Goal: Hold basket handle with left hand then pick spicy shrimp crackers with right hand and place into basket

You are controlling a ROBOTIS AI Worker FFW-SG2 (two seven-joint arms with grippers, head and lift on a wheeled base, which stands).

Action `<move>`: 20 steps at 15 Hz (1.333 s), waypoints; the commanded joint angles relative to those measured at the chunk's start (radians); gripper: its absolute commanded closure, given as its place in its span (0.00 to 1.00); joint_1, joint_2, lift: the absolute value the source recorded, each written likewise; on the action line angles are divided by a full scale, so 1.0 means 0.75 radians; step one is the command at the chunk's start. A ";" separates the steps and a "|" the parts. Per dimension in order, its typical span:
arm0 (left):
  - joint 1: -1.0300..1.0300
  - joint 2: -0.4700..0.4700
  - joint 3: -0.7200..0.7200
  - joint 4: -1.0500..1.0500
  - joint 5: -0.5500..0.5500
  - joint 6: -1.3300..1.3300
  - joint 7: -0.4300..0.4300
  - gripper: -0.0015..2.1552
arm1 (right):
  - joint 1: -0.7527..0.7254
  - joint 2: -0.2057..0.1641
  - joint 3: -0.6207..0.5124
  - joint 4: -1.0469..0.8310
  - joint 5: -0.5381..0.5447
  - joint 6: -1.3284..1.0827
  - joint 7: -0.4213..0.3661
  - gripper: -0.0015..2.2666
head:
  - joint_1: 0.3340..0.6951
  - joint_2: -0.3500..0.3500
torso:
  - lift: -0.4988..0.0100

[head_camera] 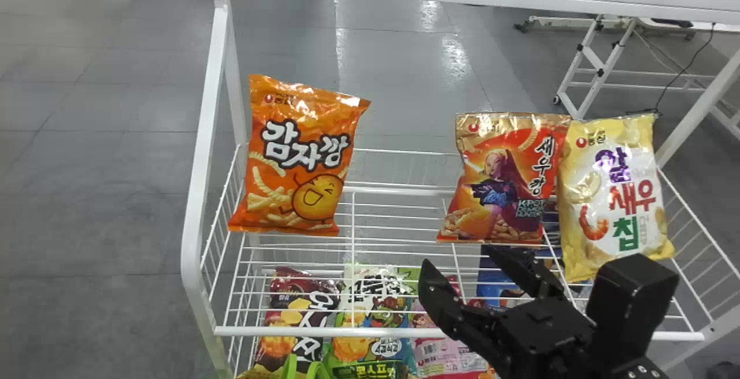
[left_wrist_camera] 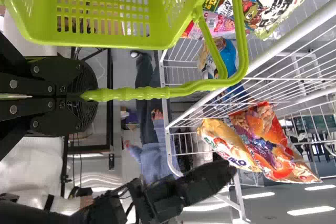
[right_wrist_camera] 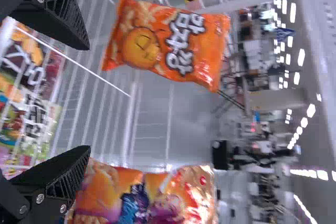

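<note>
We've got left gripper clamped on handle, probably steadying it; right gripper spread, crackers just ahead.

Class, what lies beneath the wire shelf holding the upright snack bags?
Through the wire shelf show a dark red bag, a green bag, a pink bag and a blue bag. The right hand hides part of the blue one, so its full shape is unclear.

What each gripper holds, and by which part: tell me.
The left gripper holds the green basket by its handle; the right gripper, open, holds nothing.
</note>
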 commanded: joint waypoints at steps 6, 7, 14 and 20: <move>-0.002 -0.008 -0.025 0.000 -0.012 0.002 0.009 0.88 | 0.027 0.040 -0.070 0.144 -0.061 -0.269 -0.042 0.07 | 1.00 0.17 | 0.91; -0.002 -0.008 -0.027 0.002 -0.012 0.002 0.009 0.88 | 0.027 0.042 -0.072 0.166 -0.057 -0.285 -0.044 0.07 | 1.00 0.15 | 0.91; -0.002 -0.008 -0.029 0.010 -0.010 0.002 0.001 0.88 | 0.025 0.051 -0.084 0.293 -0.016 -0.633 -0.050 0.07 | 1.00 0.06 | 0.91; 0.025 -0.008 -0.029 -0.039 0.016 0.002 -0.006 0.88 | 0.021 0.051 -0.080 0.303 -0.012 -0.641 -0.050 0.07 | 1.00 0.04 | 0.91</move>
